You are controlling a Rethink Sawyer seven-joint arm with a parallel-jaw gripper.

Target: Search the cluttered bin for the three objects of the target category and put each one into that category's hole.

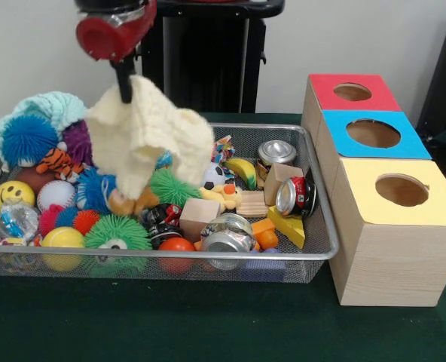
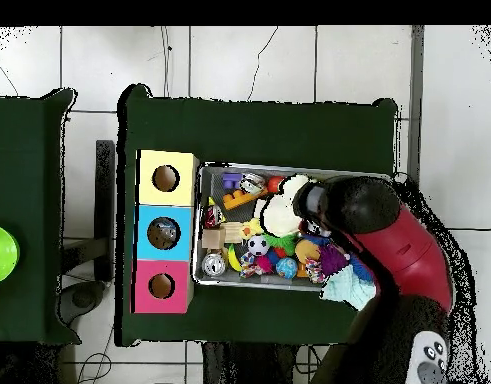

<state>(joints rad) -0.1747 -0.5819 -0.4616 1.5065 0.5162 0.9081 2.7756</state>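
Light was even and soft from above; cans [image 1: 276,151] showed small glare; the bin [image 1: 322,249] cast faint shadow on the bench [image 1: 208,324].

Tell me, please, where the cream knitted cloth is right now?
In the front view the cloth hangs from the end effector above the left half of the bin, over the green spiky ball.

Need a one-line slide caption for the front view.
Sawyer gripper lifts a cream knitted cloth above the cluttered wire bin, beside three colour-topped hole boxes.
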